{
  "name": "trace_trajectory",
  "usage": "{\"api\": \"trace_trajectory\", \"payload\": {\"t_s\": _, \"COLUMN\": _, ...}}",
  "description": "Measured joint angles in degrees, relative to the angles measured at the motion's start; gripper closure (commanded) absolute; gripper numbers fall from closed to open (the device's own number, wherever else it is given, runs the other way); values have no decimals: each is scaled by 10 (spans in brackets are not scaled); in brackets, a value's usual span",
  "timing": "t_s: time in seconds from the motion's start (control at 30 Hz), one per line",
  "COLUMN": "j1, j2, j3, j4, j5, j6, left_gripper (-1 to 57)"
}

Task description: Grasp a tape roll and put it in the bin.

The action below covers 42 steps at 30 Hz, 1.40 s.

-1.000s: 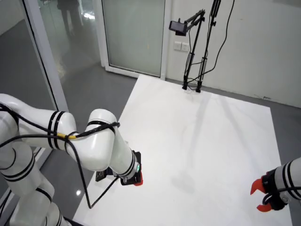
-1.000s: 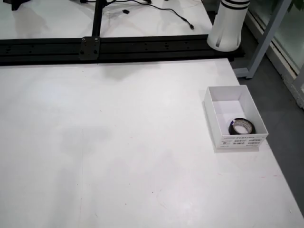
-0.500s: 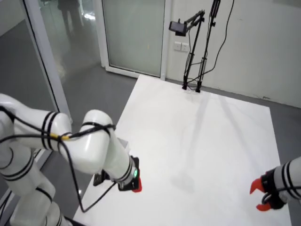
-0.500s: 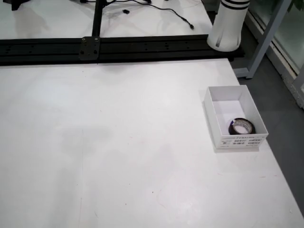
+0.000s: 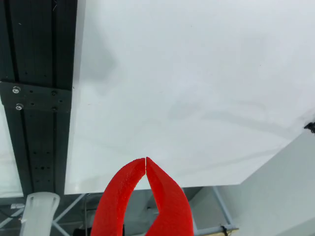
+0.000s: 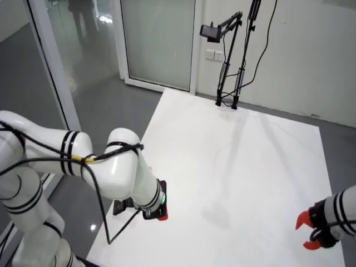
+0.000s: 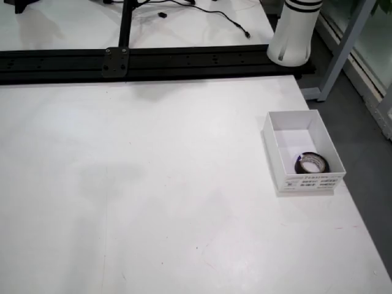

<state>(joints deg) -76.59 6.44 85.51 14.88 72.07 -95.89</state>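
The black tape roll [image 7: 312,163] lies inside the white bin [image 7: 272,149], against its near wall by the labelled side. The bin sits near the right edge of the white counter [image 7: 153,184] in the overhead view. My red pincer [image 5: 145,160] hangs over the counter's edge beside the black rail [image 5: 37,93], its tips touching, holding nothing.

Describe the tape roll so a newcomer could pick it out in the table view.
Start from the big white table and go to its right edge, where a small open white bin sits with a printed label on its near wall. The tape roll lies flat inside, in the near right corner. It is the only dark ring against all that white.
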Motion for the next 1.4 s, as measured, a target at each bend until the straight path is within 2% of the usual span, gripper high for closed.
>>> {"api": "trace_trajectory", "payload": {"t_s": 0.57, "j1": 25, "j2": 12, "j3": 0, "j4": -13, "j5": -1, "j6": 3, "left_gripper": 570}}
{"api": "trace_trajectory", "payload": {"t_s": 1.4, "j1": 74, "j2": 16, "j3": -1, "j4": -16, "j5": -1, "j6": 4, "left_gripper": 568}}
